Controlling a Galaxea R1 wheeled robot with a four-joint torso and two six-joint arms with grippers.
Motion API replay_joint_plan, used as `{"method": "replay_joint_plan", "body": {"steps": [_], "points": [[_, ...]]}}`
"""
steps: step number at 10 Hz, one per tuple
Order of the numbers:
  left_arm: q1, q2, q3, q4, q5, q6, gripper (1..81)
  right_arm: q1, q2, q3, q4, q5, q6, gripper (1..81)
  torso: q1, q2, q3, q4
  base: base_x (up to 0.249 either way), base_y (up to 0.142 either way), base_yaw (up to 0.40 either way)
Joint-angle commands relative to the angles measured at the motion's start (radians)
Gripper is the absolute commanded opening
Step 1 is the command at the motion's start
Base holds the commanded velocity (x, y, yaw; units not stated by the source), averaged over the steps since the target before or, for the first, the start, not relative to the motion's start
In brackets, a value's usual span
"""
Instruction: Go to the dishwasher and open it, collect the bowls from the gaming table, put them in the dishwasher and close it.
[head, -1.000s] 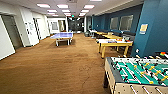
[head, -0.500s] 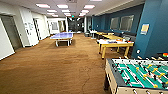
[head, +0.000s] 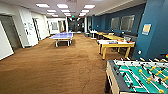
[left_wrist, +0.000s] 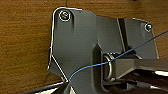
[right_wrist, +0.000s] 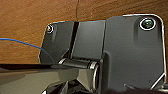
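The head view is showing a long room with brown carpet (head: 55, 67). The gaming table (head: 115, 44), a rectangular white-topped table with yellow sides and legs, is standing ahead to the right, near the blue wall (head: 155, 30). A green-field table-football table (head: 140, 76) is sitting nearest, lower right. A blue table-tennis table (head: 62, 36) is standing farther back. The state of both claws cannot be told.

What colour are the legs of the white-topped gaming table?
Yellow, on the gaming table; the head view shows it best.
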Motion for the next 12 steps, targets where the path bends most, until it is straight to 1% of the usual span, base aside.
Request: {"method": "replay_joint_plan", "body": {"steps": [1, 12], "points": [[-0.039, -0.011, -0.001, -0.004, 0.052, 0.001, 81.1, 0.049, 0.001, 0.009, -0.014, -0.038, -0.002, 81.1, 0.000, 0.000, 0.000, 0.000, 0.132, 0.000, 0.000], [-0.039, -0.007, -0.001, -0.003, 0.052, 0.002, 81.1, 0.049, 0.001, -0.004, -0.014, -0.038, -0.002, 81.1, 0.000, 0.000, 0.000, 0.000, 0.134, 0.000, 0.000]]}}
